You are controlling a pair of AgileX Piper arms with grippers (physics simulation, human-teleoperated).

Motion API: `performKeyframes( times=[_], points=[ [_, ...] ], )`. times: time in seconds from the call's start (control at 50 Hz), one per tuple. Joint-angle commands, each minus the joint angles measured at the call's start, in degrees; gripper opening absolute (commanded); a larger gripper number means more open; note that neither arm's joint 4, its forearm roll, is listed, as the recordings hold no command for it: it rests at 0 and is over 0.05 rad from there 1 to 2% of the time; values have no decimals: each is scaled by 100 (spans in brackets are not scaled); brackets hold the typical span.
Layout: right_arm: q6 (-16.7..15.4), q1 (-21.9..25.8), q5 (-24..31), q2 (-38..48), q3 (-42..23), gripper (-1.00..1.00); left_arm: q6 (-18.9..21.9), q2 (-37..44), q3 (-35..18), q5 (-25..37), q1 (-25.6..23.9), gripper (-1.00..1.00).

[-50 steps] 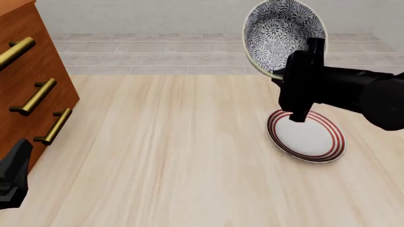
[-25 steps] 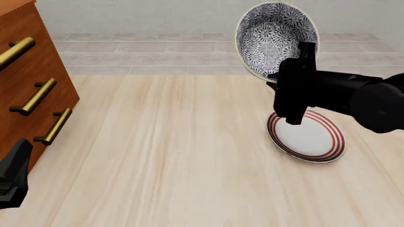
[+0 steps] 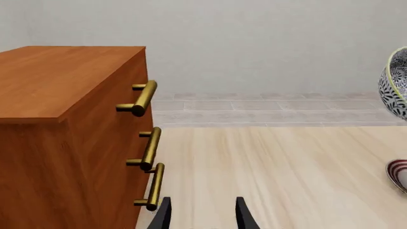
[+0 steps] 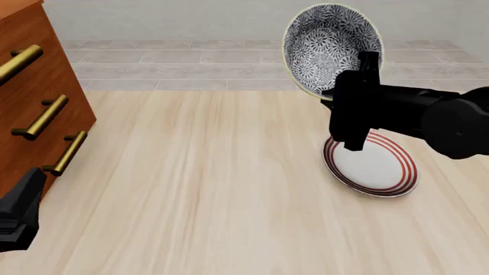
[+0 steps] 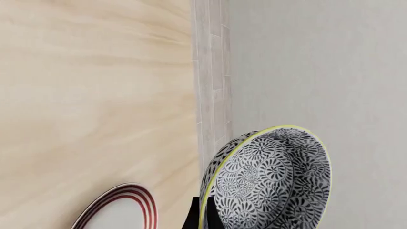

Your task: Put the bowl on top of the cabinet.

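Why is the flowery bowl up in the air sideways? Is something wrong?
Nothing is broken. The bowl looks odd because the right gripper pinches its rim in its jaws and holds it tipped on edge, above the plate. It is not on the cabinet yet.

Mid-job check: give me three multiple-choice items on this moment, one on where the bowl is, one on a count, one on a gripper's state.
1. Where is the bowl?
A. lying on the plate
B. held in the air above the plate
C. on top of the cabinet

2. How many brass handles show on the cabinet in the left wrist view?
A. one
B. three
C. five

3. What state is the left gripper in?
A. open, holding nothing
B. shut on the bowl
C. shut on a handle

Answers:
1. B: the right gripper pinches its rim, tilted, with the plate on the table below.
2. B: three bars run down the front.
3. A: the fingers stand apart with only table between them.
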Motion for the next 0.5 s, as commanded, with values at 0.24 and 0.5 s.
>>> performKeyframes(
  times=[0.24, 0.5],
  points=[
    [18, 6, 41, -29, -82, -100, -385, 864, -1904, 1273, -1023, 100],
    [18, 6, 41, -29, -82, -100, -772, 1927, -3070, 1653, -1650, 100]
  ],
)
